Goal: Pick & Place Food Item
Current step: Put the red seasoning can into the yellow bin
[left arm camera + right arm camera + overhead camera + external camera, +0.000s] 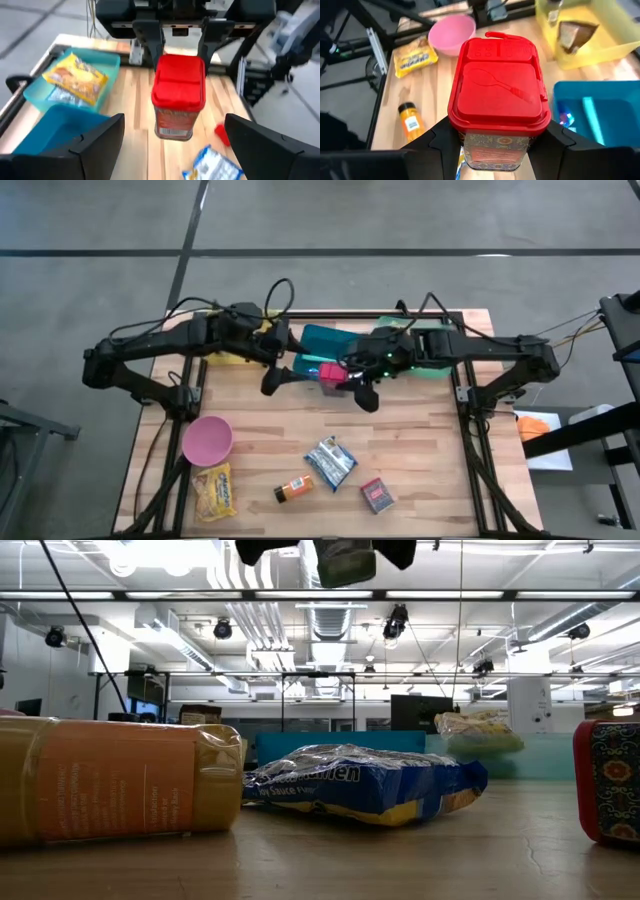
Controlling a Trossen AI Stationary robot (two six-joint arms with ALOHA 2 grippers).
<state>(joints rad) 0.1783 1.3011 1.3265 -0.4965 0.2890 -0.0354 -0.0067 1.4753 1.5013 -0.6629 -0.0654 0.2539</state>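
Red-lidded container (499, 115), held above the table's middle near the blue bin (325, 345): rigid, probably light, its smooth walls best clamped low, under the lid. Right gripper (496, 150) fingers pinch its sides; left gripper (172, 137), just opposite, has fingers spread and empty. The label print is unreadable; a spoon is embossed on the lid

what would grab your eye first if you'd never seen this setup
The red-lidded container clamped in the right pincer, held above the table's middle, facing the open left pincer. Next, the pink bowl near the table's left front and the teal bin behind the arms.
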